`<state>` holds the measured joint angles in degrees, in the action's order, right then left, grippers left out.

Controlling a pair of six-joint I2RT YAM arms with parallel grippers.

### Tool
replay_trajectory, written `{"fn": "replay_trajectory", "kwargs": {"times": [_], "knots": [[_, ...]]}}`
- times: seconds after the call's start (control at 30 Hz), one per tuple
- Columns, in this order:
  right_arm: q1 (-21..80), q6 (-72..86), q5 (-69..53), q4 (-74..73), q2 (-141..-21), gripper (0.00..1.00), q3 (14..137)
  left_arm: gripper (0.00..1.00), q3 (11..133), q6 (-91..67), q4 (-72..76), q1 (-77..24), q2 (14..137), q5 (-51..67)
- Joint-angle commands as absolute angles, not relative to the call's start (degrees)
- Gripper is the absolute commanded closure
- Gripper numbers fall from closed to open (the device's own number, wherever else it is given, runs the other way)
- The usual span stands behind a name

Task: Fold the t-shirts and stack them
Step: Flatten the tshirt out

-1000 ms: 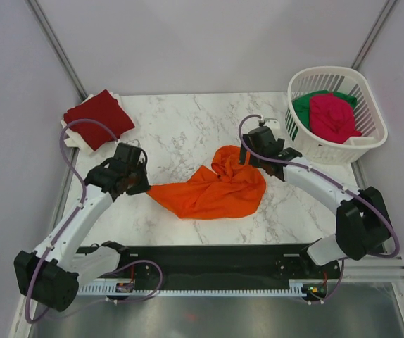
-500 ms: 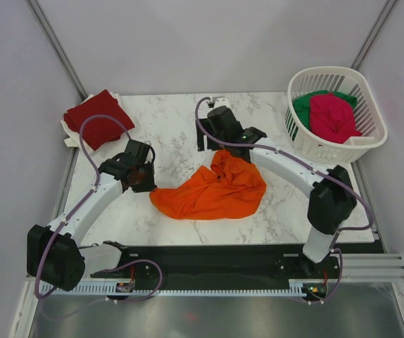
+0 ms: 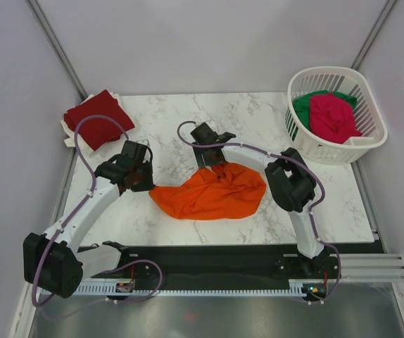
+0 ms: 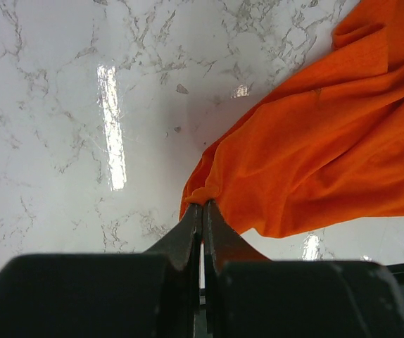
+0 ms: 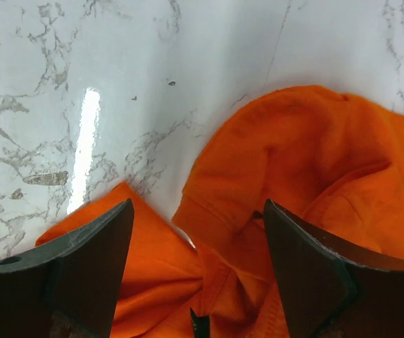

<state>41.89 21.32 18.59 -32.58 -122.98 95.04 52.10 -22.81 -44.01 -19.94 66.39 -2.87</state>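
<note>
Where orange t-shirt (image 3: 212, 191) lies, marble tabletop (image 3: 174, 120), pale walls (image 3: 209, 42)

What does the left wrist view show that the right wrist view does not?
Only the left wrist view: the left gripper shut on a bunched edge of the bright orange cloth t-shirt. Only the right wrist view: the right gripper open above a hemmed fold of it. Both: that shirt crumpled on the white marble table.

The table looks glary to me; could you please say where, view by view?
Left wrist: a bright streak on the table, left of the orange shirt. Right wrist: a similar streak at the left. Top external: evenly lit, no glare.
</note>
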Motion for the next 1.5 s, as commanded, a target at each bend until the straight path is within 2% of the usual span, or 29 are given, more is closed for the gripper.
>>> {"fn": "replay_trajectory", "kwargs": {"times": [0.0, 0.17, 0.27, 0.3, 0.37, 0.4, 0.47, 0.5, 0.57, 0.77, 0.9, 0.97, 1.07, 1.13, 1.17, 1.2, 1.27, 1.37, 1.47], "knots": [[41.9, 19.8, 23.6, -33.3, -120.2, 0.18, 97.5, 0.98, 51.8, -20.7, -42.4, -19.7, 65.2, -3.3], [42.0, 19.2, 24.3, -33.3, -121.8, 0.25, 96.6, 0.98, 51.8, -20.6, -42.5, -19.7, 65.1, -3.3], [42.0, 19.2, 23.4, -33.0, -123.7, 0.32, 96.6, 0.98, 51.8, -20.6, -42.5, -19.7, 65.2, -3.4], [42.0, 19.2, 23.1, -33.0, -124.3, 0.48, 96.5, 0.98, 51.8, -20.6, -42.4, -19.7, 65.1, -3.5], [41.9, 19.2, 23.3, -32.7, -124.4, 0.63, 96.4, 0.98, 51.7, -20.7, -42.4, -19.7, 65.2, -3.5], [42.0, 19.2, 23.5, -32.3, -124.1, 0.77, 96.3, 0.98, 51.7, -20.7, -42.4, -19.7, 65.2, -3.7], [41.8, 18.7, 23.9, -32.2, -123.8, 0.85, 96.5, 0.98, 51.7, -20.7, -42.4, -19.7, 65.4, -3.8], [41.7, 18.6, 23.9, -32.3, -123.3, 0.93, 96.9, 0.98, 51.7, -20.7, -42.4, -19.8, 65.4, -4.0], [41.0, 18.3, 23.9, -32.4, -122.4, 0.99, 97.6, 0.98, 51.8, -20.7, -42.4, -19.7, 65.5, -4.1], [39.9, 15.8, 23.8, -36.7, -113.6, 1.0, 105.6, 0.98, 51.9, -21.2, -42.5, -19.7, 62.2, -6.9], [39.7, 14.2, 30.6, -39.1, -100.0, 1.0, 109.0, 0.98, 51.8, -21.8, -42.4, -19.7, 59.9, -9.1], [38.7, 14.6, 36.7, -39.1, -94.1, 1.0, 106.7, 0.98, 52.0, -21.9, -42.5, -19.7, 58.9, -10.1], [35.8, 17.9, 45.7, -39.0, -77.2, 1.0, 96.5, 0.98, 52.1, -22.1, -42.5, -19.6, 57.4, -12.4], [33.2, 21.0, 49.6, -38.7, -70.2, 1.0, 85.6, 0.98, 51.9, -22.6, -42.5, -19.5, 55.6, -13.7], [32.4, 22.2, 49.8, -38.8, -64.3, 0.99, 78.8, 0.98, 51.8, -22.9, -42.5, -19.5, 55.3, -14.2], [31.9, 23.2, 49.3, -38.6, -62.0, 0.77, 75.7, 0.98, 51.8, -22.9, -42.5, -19.4, 54.7, -14.9], [31.1, 26.4, 46.2, -40.4, -57.5, 0.02, 68.0, 0.98, 51.9, -23.0, -42.5, -19.1, 54.6, -15.1], [31.1, 30.7, 40.4, -42.5, -56.3, 0.02, 61.0, 0.98, 51.9, -23.0, -42.5, -18.7, 55.0, -14.9], [31.1, 31.4, 37.8, -42.5, -58.8, 0.02, 60.8, 0.98, 51.7, -23.2, -42.5, -18.7, 55.1, -14.3]]}}
